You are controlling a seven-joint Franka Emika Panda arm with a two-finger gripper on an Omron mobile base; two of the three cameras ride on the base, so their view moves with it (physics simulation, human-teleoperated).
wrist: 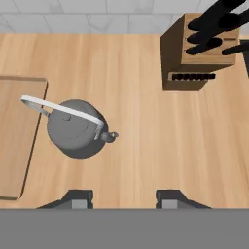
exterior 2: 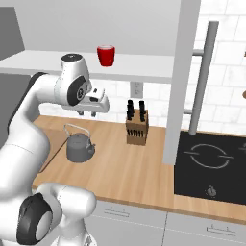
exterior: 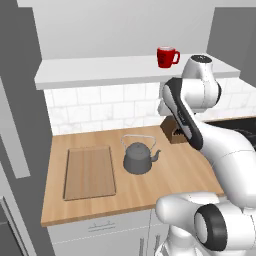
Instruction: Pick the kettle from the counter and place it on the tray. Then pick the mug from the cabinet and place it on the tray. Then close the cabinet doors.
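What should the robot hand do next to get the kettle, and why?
Probably move the hand sideways until it is over the kettle, then lower it toward the arched handle. The hand is high above the counter, holds nothing, and the kettle sits off to one side of it, beside the tray, not yet on it.

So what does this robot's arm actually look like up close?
The arm is made of thick, rounded, glossy white segments, with dark grey bands and round dark caps at the joints. No loose cables show. Its tool ends in two small dark grey fingers with lighter grey pads, mounted on a compact white hand.
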